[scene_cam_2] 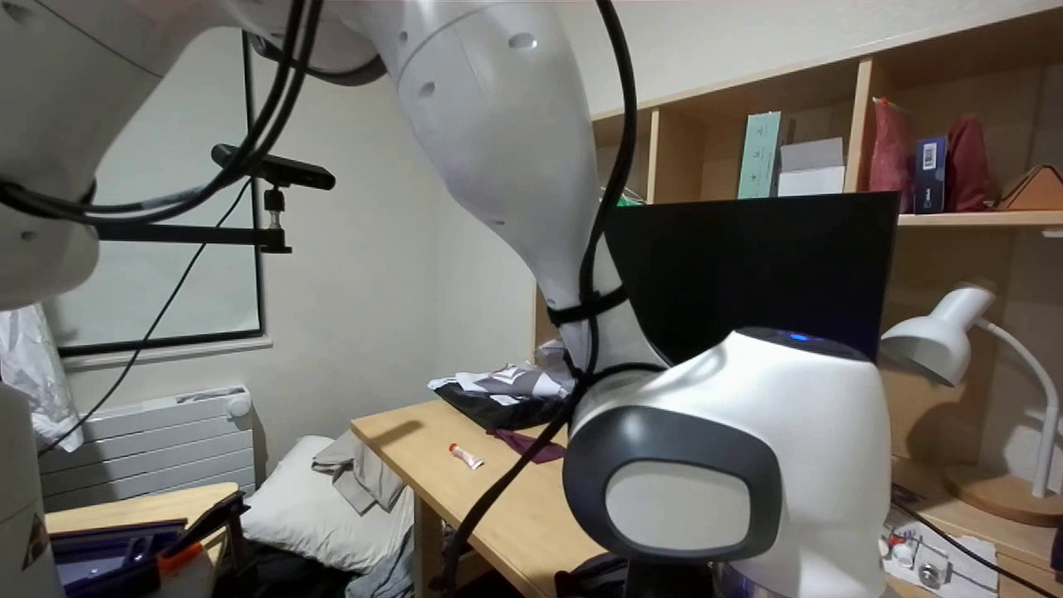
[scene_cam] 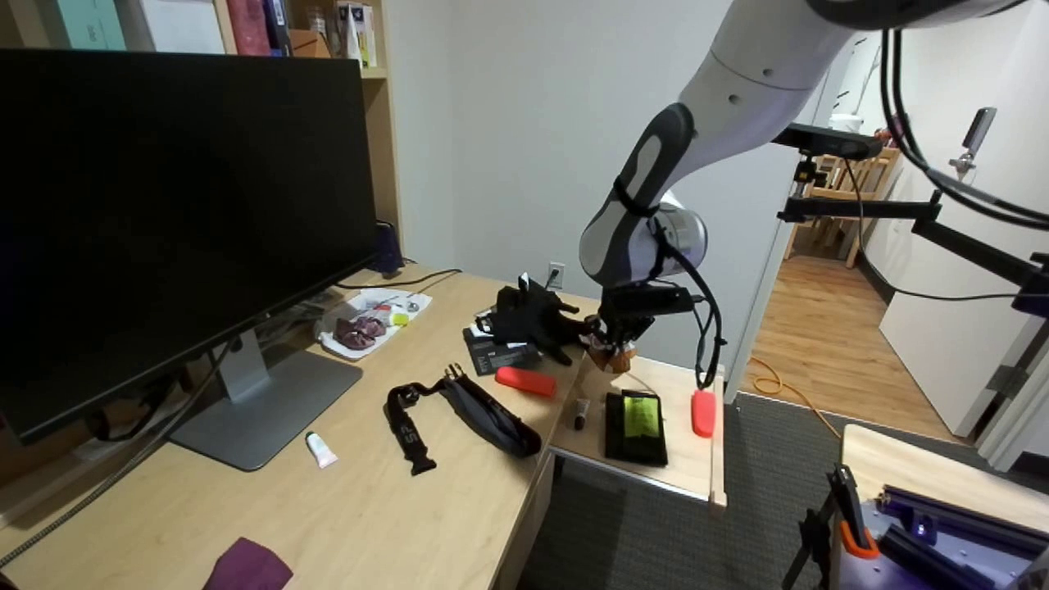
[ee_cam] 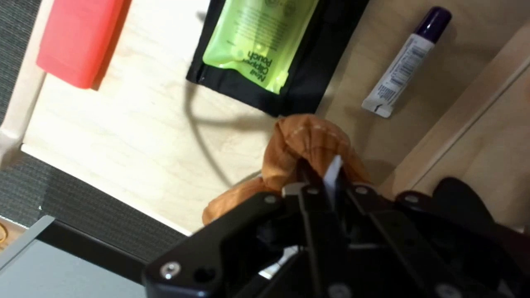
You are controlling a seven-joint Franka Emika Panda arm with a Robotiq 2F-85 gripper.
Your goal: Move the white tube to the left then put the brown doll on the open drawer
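Looming at the bottom of the wrist view, the black pincer (ee_cam: pixel 325 180) is clamping the brown doll (ee_cam: pixel 298 145) over the open drawer (ee_cam: pixel 124 132); whether the two are touching, the views are not showing. Inside, a purple-capped white tube (ee_cam: pixel 397 74) is lying near a green nail-clipper pouch (ee_cam: pixel 261 45).

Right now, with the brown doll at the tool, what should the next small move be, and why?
Probably lower the tool slightly: it seems closed on the brown doll, which appears to be over the open drawer, near the black pouch. Whether the doll touches the drawer is unclear, so opening now might drop it.
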